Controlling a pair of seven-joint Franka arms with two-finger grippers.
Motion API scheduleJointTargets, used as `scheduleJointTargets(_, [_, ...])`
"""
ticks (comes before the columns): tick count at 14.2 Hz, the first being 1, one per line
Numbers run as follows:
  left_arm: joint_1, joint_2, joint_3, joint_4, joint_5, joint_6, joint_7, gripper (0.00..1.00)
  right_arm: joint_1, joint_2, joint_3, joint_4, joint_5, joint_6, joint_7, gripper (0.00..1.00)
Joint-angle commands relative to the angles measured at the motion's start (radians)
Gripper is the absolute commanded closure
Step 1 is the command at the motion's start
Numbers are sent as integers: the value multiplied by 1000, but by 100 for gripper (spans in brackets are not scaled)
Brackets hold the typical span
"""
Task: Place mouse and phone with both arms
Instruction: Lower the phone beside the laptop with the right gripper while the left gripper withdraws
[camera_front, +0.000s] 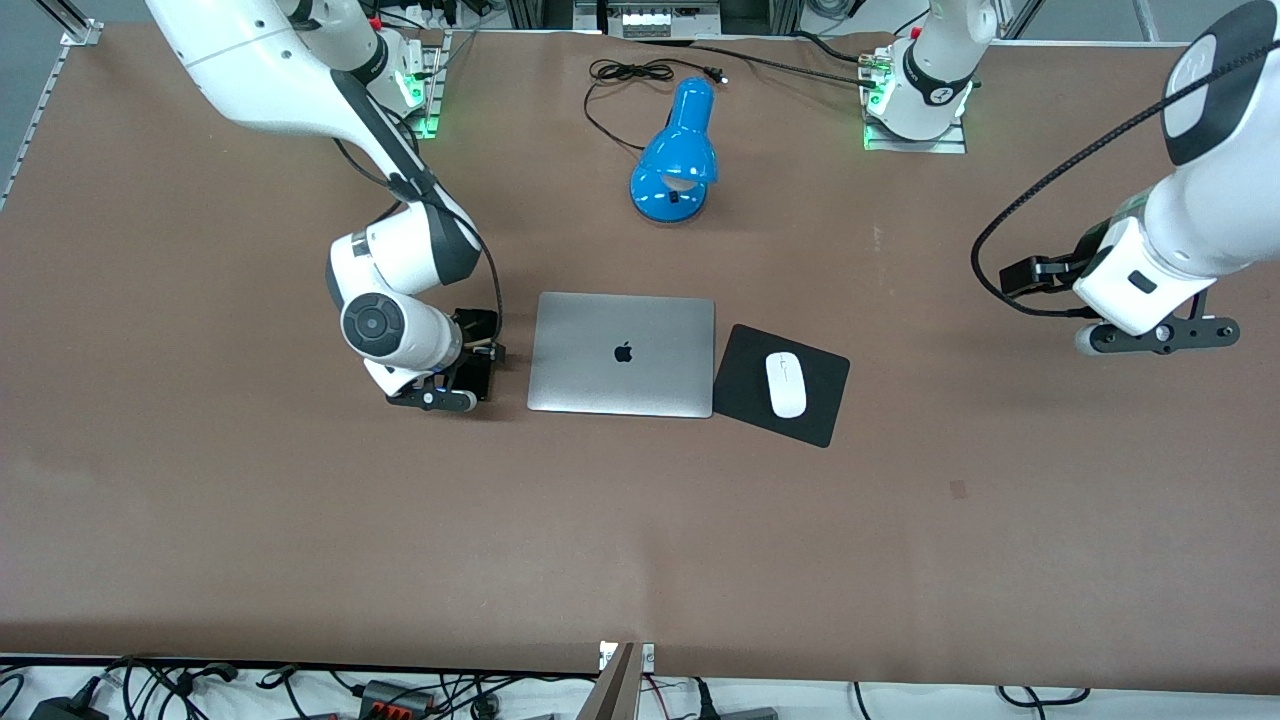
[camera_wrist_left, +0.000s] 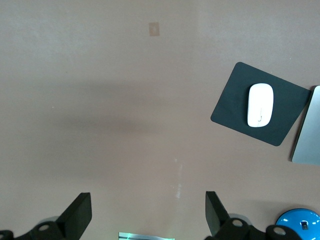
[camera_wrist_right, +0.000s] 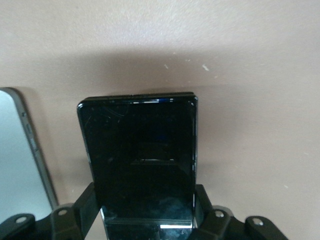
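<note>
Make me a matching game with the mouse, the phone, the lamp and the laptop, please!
Things:
1. mouse
2. phone
3. lamp
4. laptop

Matches:
A. blue, nearest the robot bases
B. lying on the black mat
C. silver, lid closed
D. gripped in the right tool

Pairs: 1-B, 2-D, 3-A, 4-C

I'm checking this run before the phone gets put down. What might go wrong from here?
The right gripper pinches only the phone's end, so the phone might pivot or slip. It hangs close beside the laptop and may knock its edge. The left gripper waits with jaws open, away from the mouse.
</note>
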Motion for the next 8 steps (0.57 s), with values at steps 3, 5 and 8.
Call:
scheduleJointTargets(3, [-1, 14, 0, 32, -9, -17, 26, 0, 21, 33, -3, 12, 25, 38, 55, 68])
scheduleJointTargets(5, [6, 29, 3, 34, -15, -17, 35, 0, 35, 36, -3, 12, 30, 41, 71, 68])
scheduleJointTargets(8, [28, 69, -1, 116, -14, -24, 44, 0, 34, 36, -3, 12, 30, 41, 69, 68])
